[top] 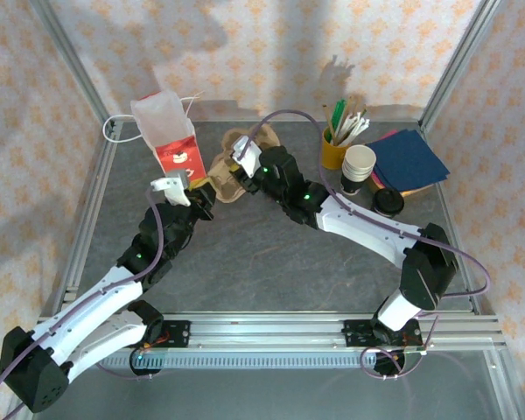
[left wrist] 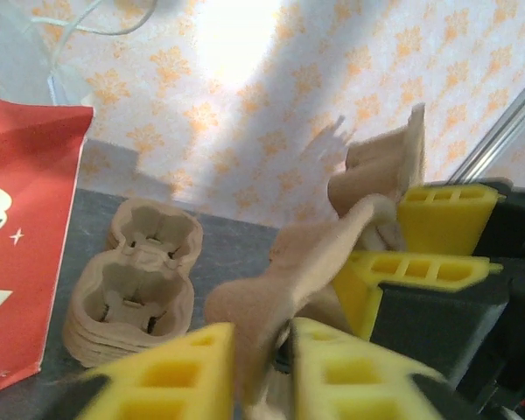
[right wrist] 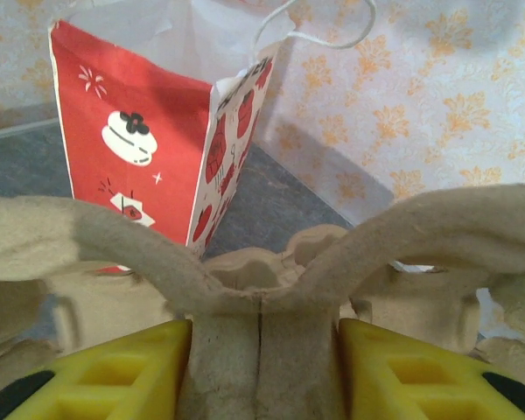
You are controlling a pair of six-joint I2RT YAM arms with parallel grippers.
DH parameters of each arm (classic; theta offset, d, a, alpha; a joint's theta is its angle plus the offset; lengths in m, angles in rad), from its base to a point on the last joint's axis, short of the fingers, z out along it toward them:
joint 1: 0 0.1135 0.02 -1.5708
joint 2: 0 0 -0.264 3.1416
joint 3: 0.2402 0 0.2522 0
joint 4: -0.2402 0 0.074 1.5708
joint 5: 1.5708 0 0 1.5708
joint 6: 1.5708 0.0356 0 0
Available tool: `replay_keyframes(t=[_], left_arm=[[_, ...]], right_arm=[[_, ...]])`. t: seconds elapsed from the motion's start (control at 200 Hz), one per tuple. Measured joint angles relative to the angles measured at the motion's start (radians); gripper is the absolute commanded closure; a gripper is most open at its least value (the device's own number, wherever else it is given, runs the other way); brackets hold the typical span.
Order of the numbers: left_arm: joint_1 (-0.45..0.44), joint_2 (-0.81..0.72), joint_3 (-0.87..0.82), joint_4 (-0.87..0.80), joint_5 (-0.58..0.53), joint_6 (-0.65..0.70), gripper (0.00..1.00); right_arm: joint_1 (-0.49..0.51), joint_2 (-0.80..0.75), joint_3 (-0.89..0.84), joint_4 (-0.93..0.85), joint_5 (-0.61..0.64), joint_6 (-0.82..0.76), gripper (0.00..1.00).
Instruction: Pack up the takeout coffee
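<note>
- Between the yellow fingers of my right end effector (right wrist: 261,372) sits the middle fold of the cup carrier (right wrist: 271,262). The fingers press tight on it from both sides.
- My left end effector (left wrist: 258,363) has a thin flap of the same carrier between its fingers. I cannot tell if it is squeezing the flap or just sitting loose around it.
- I think the job right now is to get this one carrier ready and set it down flat. I should keep the right hold firm and go slowly. I should not tug the two arms apart, because the soft card could rip.
- A pile of spare carriers (left wrist: 131,297) lies just beside the red bag (left wrist: 22,245) on the bench (top: 271,262). I should steer clear of both.
- The paper cup (top: 358,175) stands well apart on the right, next to the yellow cup of stirrers (top: 334,150). Its black lid (top: 388,202) lies beside it, not on it.
</note>
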Motion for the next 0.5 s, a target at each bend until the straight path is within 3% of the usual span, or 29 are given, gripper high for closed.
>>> replay_keyframes(t=[0.14,0.225,0.395,0.5], left_arm=[[0.0,-0.007,0.011,-0.017,-0.016,-0.012,0.37],[0.0,-0.006,0.051,-0.05,-0.039,-0.01,0.27],[0.03,0.032,0.284,-0.204,-0.172,0.011,0.21],[0.198,0.145,0.556,-0.37,-0.186,-0.019,0.2]], right_arm=[[0.0,0.0,0.0,-0.035,0.007,-0.022,0.55],[0.0,0.0,0.0,-0.058,0.006,-0.035,0.57],[-0.002,0.0,0.0,-0.124,0.006,-0.056,0.58],[-0.002,-0.002,0.0,-0.165,-0.003,-0.055,0.58]])
